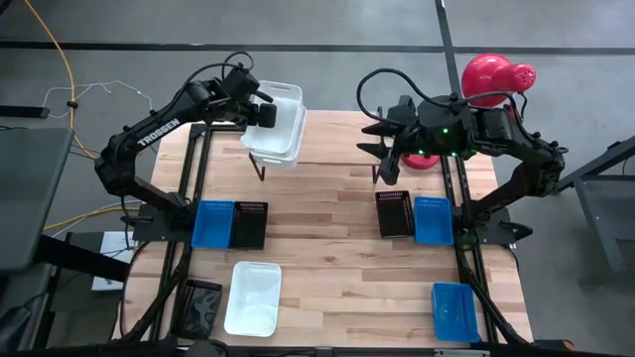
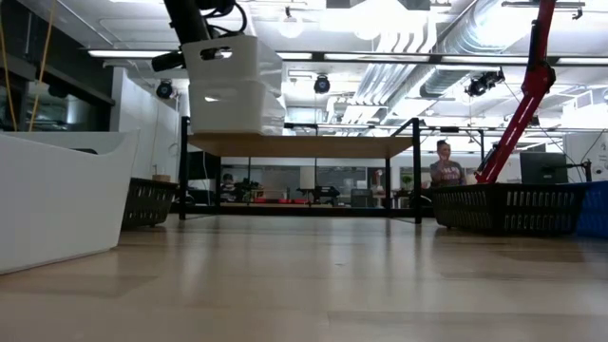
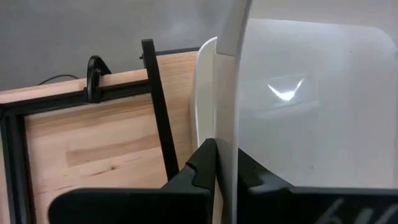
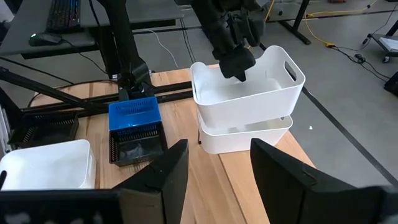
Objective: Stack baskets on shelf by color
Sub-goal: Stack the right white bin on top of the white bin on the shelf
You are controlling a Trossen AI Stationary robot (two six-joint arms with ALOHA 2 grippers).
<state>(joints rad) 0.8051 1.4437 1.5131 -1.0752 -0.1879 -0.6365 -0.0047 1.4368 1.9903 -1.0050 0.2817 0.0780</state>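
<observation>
Two white baskets stand nested on the left end of the shelf [image 2: 294, 144]. My left gripper [image 3: 225, 171] is shut on the upper basket [image 4: 249, 87], whose bottom sits inside the lower one [image 4: 245, 134]. The lower basket rests by its base on the plank. In the high view the left gripper [image 1: 260, 107] is over the stack's left side. My right gripper [image 4: 214, 174] hangs open above the shelf's right end [image 1: 382, 149], holding nothing. My left gripper pinches the upper white basket's wall on the table's left side [image 3: 227, 124] at its rim, one finger inside the basket and one outside. The fingers slant down from the left. The basket stays upright, its lower part inside the lower white basket.
A blue basket [image 1: 213, 223] and a black one [image 1: 248, 223] sit side by side at the left, and a black [image 1: 395, 213] and blue [image 1: 432, 218] pair at the right. Near the front edge lie a white basket [image 1: 253, 297], a black one [image 1: 198, 302] and a blue one [image 1: 454, 309].
</observation>
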